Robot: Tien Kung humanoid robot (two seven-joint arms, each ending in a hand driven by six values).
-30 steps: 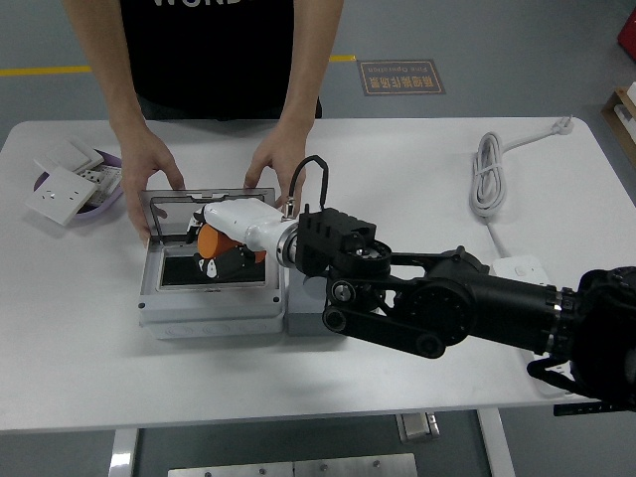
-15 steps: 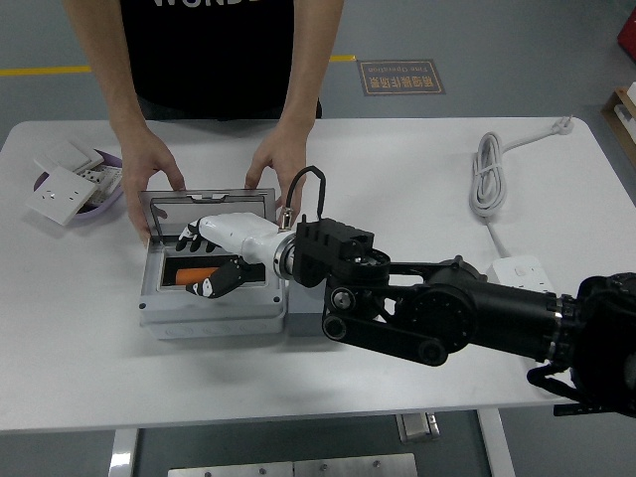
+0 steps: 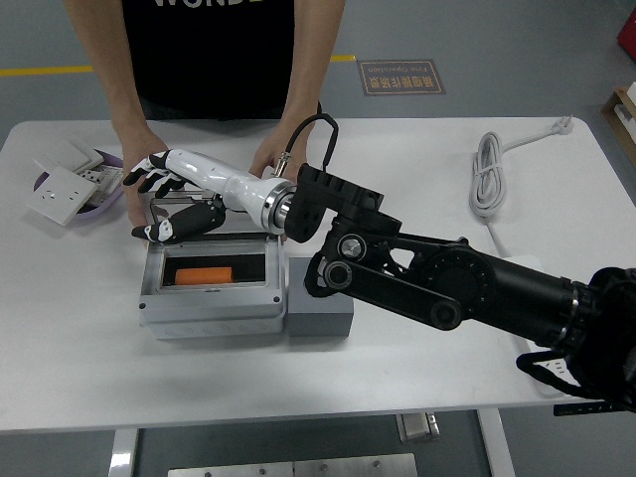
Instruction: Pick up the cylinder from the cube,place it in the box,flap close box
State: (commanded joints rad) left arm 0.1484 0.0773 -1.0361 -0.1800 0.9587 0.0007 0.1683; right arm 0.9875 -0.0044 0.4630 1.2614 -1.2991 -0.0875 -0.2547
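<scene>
The orange cylinder [image 3: 205, 274] lies inside the grey box [image 3: 209, 310] on the desk [image 3: 397, 169]. The right robot hand [image 3: 164, 194] hovers at the box's 12 o'clock side, fingers spread, grasping nothing. A person's hands [image 3: 273, 159] rest behind the box.

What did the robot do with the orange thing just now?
The robot hand let go of the orange cylinder, which now lies in the grey box. The hand then rose, open, toward the raised lid at the back. The person's hands stayed behind the box, and the dark cube stayed beside it.
</scene>
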